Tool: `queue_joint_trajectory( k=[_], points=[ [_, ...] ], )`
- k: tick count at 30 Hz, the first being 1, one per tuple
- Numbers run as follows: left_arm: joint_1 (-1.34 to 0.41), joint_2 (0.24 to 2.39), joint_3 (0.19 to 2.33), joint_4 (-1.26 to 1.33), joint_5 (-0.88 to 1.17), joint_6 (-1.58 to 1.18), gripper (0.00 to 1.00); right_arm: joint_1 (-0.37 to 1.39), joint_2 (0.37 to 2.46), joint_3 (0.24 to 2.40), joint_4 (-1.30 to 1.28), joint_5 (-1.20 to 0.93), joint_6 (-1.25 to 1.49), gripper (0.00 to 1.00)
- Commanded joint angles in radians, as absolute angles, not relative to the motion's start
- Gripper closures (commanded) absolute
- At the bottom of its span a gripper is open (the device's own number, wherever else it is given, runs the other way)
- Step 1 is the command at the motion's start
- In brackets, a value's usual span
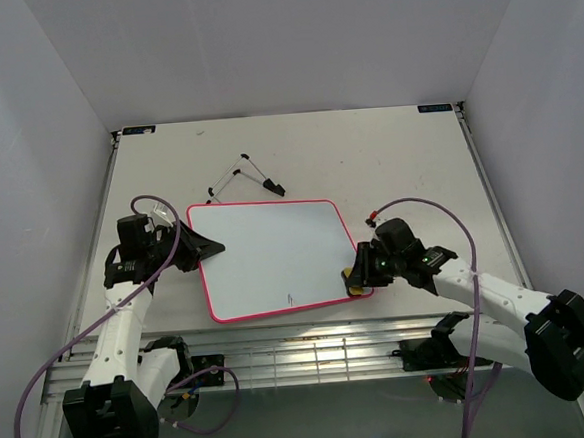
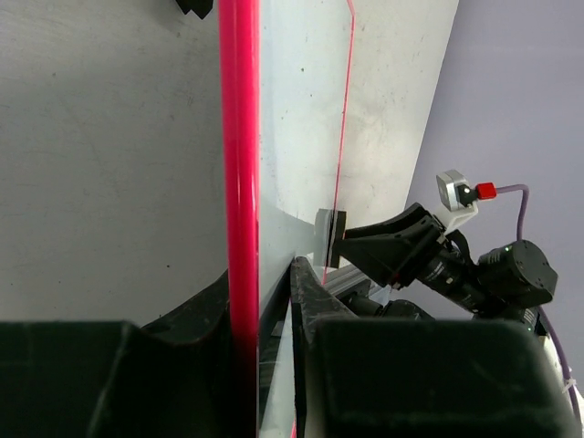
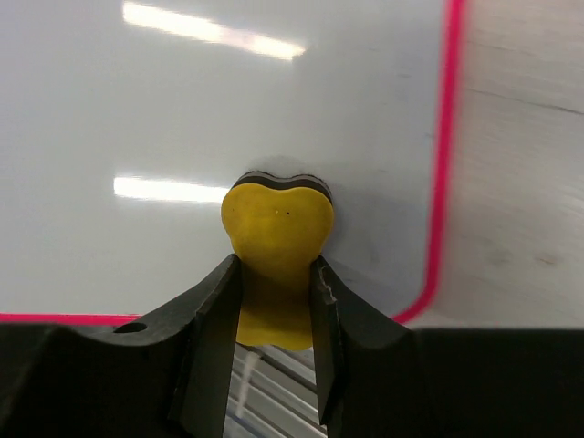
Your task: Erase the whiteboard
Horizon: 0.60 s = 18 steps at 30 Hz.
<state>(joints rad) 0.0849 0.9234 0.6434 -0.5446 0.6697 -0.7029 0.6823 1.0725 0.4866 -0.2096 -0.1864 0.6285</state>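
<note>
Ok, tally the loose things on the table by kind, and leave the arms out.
whiteboard: 1
yellow eraser: 1
wire stand: 1
Total: 3

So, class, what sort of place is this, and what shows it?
Most likely a robotics lab test cell: plain white walls box in a table. The left gripper clamps the whiteboard by its rim, and the right gripper holds a yellow eraser.
</note>
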Motion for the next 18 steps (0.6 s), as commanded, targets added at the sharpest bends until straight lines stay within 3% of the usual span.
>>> queue_joint_trajectory(
  k=[1, 5, 11, 18],
  points=[
    [0.086, 0.923, 0.632, -0.540, 0.477, -0.617, 1.00, 0.594, 1.040, 0.437, -0.350, -0.166, 0.515, 0.73],
    [0.086, 0.923, 0.629, -0.537, 0.477, -0.618, 1.00, 0.620, 1.058, 0.451, -0.245, -0.302, 0.557, 0.74],
    [0.086, 0.917, 0.627, -0.535, 0.477, -0.618, 1.00, 0.956, 1.152, 0.619, -0.126, -0.266, 0.692, 0.74],
    [0.086, 0.908, 0.626, -0.537, 0.474, -0.620, 1.00, 1.195, 1.368, 0.902, -0.124, -0.203, 0.729, 0.74]
  ],
)
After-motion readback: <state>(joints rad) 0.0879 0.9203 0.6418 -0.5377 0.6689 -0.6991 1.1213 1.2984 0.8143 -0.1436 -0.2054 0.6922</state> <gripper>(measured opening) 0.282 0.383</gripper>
